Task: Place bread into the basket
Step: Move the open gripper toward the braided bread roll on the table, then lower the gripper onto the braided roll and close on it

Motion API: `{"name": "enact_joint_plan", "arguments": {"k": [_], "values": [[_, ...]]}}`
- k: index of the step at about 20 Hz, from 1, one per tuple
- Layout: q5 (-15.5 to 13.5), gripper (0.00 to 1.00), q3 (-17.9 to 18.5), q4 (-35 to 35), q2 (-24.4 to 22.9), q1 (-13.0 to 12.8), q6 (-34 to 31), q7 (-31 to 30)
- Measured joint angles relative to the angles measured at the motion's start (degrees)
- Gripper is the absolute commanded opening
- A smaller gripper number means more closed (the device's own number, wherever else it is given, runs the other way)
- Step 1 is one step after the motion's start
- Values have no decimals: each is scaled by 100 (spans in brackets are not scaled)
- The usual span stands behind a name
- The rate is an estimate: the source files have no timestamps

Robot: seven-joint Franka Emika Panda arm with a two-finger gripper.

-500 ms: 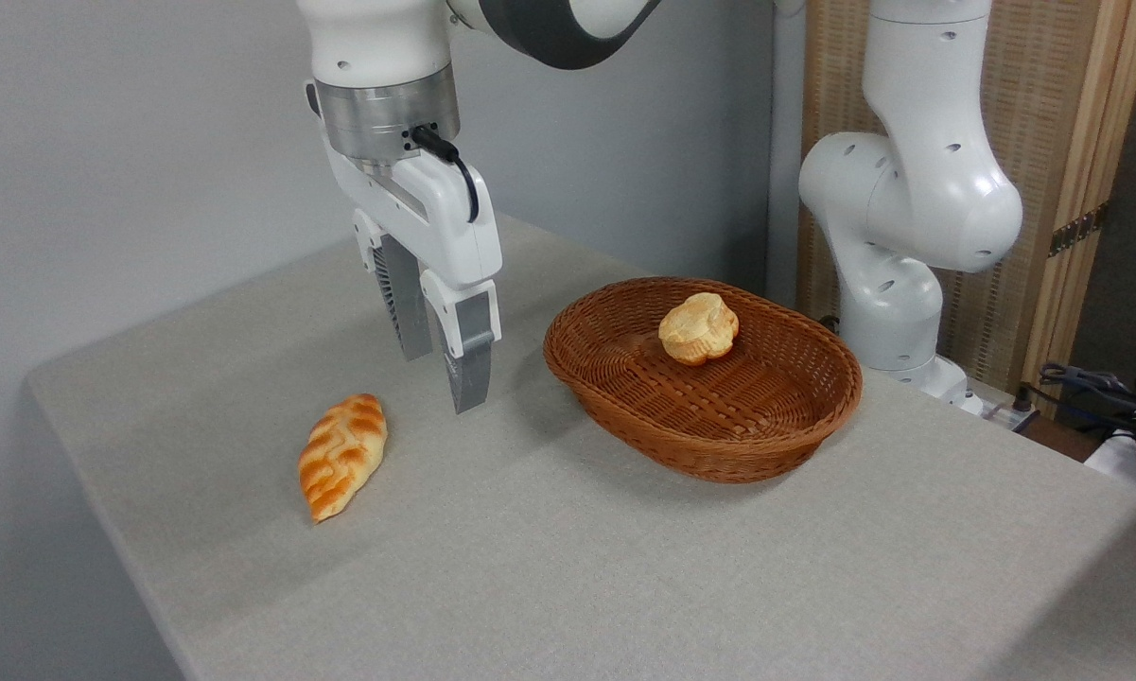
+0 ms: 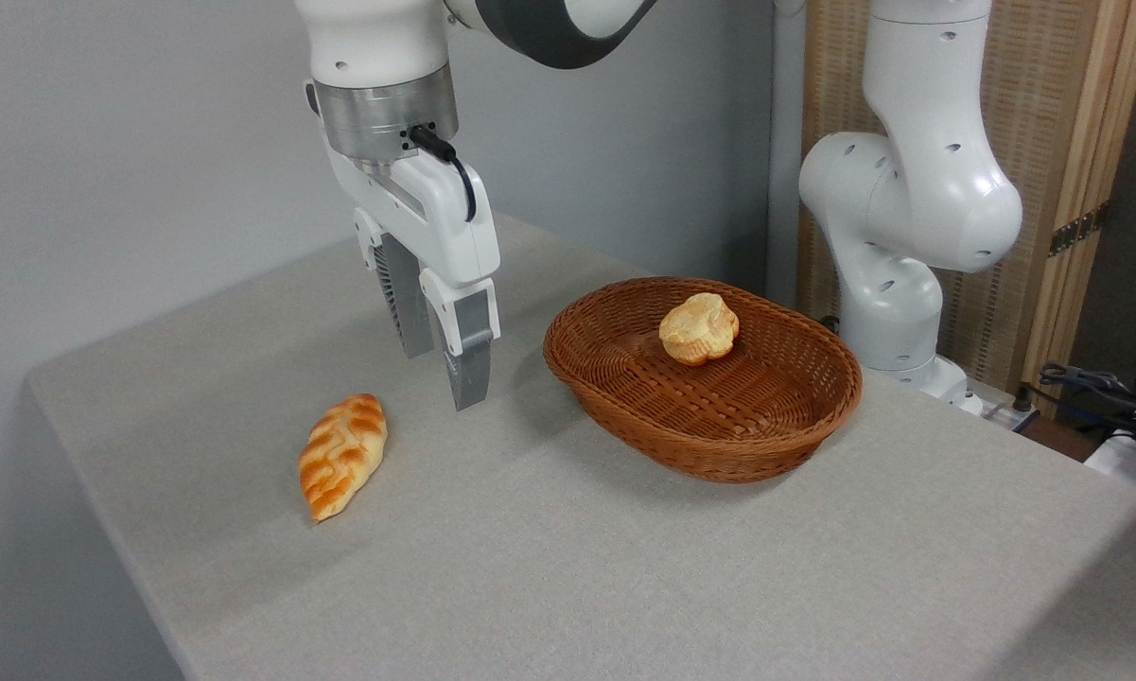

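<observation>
Gripper (image 2: 445, 378) hangs empty above the table (image 2: 624, 567), fingers spread apart, between the bread (image 2: 342, 456) to its left and the basket (image 2: 719, 454) to its right. That tapered, rounded loaf lies bare on the cloth; a descent off its middle could squirt it sideways. A bun (image 2: 698, 327) already sits in the basket.

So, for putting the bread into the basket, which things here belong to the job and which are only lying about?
For the job:
braided loaf on the table
basket
gripper, open, holding nothing

Lying about:
round bun in the basket
cables at the right edge
</observation>
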Motion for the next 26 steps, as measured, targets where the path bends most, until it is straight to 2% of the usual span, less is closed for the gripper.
{"name": "enact_joint_plan", "arguments": {"k": [14, 16, 18, 20, 26], "values": [[0, 100, -11, -7, 33, -17, 0, 0], [-93, 100, -19, -12, 76, -30, 0, -38], [-348, 100, -37, -13, 156, -51, 0, -375], [-479, 100, -171, -13, 269, -59, 42, -817], [-512, 100, -742, -12, 706, -88, 252, -2414]]}}
